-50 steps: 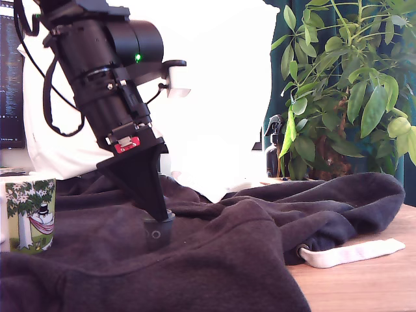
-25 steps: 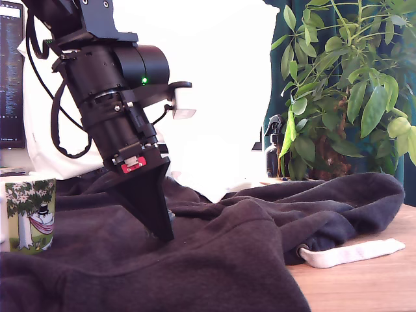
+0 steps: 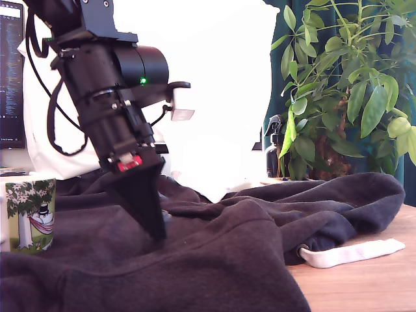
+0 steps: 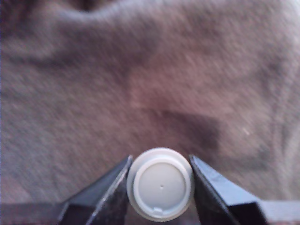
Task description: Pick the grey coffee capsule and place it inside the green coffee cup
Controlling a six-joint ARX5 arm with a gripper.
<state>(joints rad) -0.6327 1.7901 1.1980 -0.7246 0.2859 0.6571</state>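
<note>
Between the black gripper [image 4: 160, 187] jaws, clamped at three and nine o'clock, the small grey rimmed capsule [image 4: 161, 184] could slip if tilted.

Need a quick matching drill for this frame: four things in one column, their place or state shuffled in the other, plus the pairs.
Things:
1. capsule
2. mug
3. white drawstring
4. potted plant

Places or states:
A. stands at the exterior view's far left edge
B. sits between the fingers of the gripper
C. rises behind the dark sweatshirt at the exterior view's right
D. lies on the wooden table past the sweatshirt's edge

Pairs: 1-B, 2-A, 3-D, 4-C
</note>
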